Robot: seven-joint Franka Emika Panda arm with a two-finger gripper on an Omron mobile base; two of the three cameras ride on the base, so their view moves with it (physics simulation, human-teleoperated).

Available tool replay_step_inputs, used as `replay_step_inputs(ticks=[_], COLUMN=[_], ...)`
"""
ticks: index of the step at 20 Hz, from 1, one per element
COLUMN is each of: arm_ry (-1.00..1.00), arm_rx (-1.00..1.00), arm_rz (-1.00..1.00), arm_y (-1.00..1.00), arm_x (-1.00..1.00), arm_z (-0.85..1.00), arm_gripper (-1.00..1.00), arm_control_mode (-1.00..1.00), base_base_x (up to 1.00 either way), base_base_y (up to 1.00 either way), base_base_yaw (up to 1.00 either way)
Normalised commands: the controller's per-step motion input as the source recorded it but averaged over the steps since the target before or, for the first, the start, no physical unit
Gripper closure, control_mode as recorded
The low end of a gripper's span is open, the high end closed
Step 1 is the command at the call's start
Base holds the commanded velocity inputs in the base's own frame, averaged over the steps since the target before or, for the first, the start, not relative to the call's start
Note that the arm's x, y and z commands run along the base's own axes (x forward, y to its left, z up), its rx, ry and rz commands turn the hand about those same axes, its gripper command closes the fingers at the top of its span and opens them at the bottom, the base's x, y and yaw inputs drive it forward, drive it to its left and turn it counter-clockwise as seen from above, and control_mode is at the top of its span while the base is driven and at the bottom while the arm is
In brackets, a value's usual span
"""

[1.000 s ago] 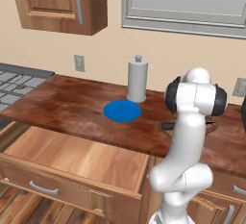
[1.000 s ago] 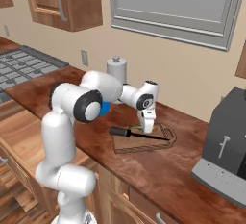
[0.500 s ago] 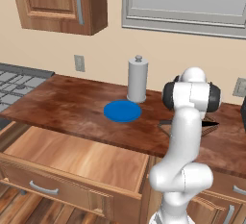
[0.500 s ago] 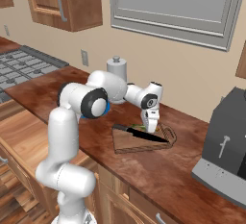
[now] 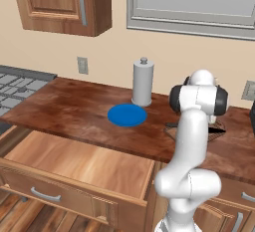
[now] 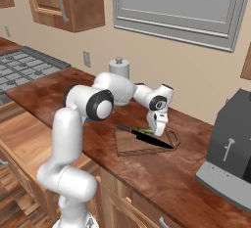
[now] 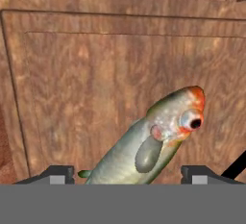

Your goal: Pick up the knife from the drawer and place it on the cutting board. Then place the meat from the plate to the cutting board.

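The meat point(image 7: 151, 139), a small fish-shaped piece, lies on the brown cutting board point(image 7: 96, 74) between my fingertips point(image 7: 57, 174). They stand wide apart and clear of it, so my gripper point(image 7: 127, 174) is open. In the right base view the gripper point(image 6: 158, 131) hangs low over the cutting board point(image 6: 128, 147), with the meat point(image 6: 143, 131) just beside it. The knife point(image 6: 147, 139) lies slantwise across the board, and its black edge point(image 7: 235, 168) shows at the hand view's lower right. The blue plate point(image 5: 127, 115) is bare. The drawer point(image 5: 74, 162) stands pulled open.
A paper-towel roll point(image 5: 142, 82) stands behind the plate. A dark grey machine point(image 6: 234, 158) sits on the counter right of the board. A stove point(image 5: 15, 84) lies at the far left, and a wall cabinet point(image 5: 64, 2) hangs above it.
The arm's elbow has swung in towards the board while the hand stayed low over it, drifting slightly right. The knife has tipped over and turned on the board; the plate has not moved.
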Motion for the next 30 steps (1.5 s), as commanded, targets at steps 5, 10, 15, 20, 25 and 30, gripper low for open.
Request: replay_step_inputs(ticks=[5, 10, 15, 20, 25, 30], arm_ry=[0.0, 0.0, -0.18, -0.08, -0.11, -0.07], arm_rx=[0.02, 0.03, 0.0, 0.0, -0.02, -0.2], arm_rz=[0.0, 0.0, 0.0, -0.04, 0.0, 0.01], arm_y=[-0.05, -0.01, 0.01, 0.0, 0.3, 1.0], arm_x=[-0.01, -0.04, -0.24, -0.87, -1.0, -0.96], arm_z=[-0.01, 0.27, 0.57, 0.55, 0.71, 0.74], arm_gripper=[-1.0, -1.0, -1.0, -1.0, -1.0, -1.0], arm_control_mode=[-1.0, -1.0, -1.0, -1.0, -1.0, -1.0], base_base_x=[0.0, 0.0, 0.0, 0.0, 0.0, 0.0], base_base_y=[0.0, 0.0, 0.0, 0.0, 0.0, 0.0], base_base_yaw=[0.0, 0.0, 0.0, 0.0, 0.0, 0.0])
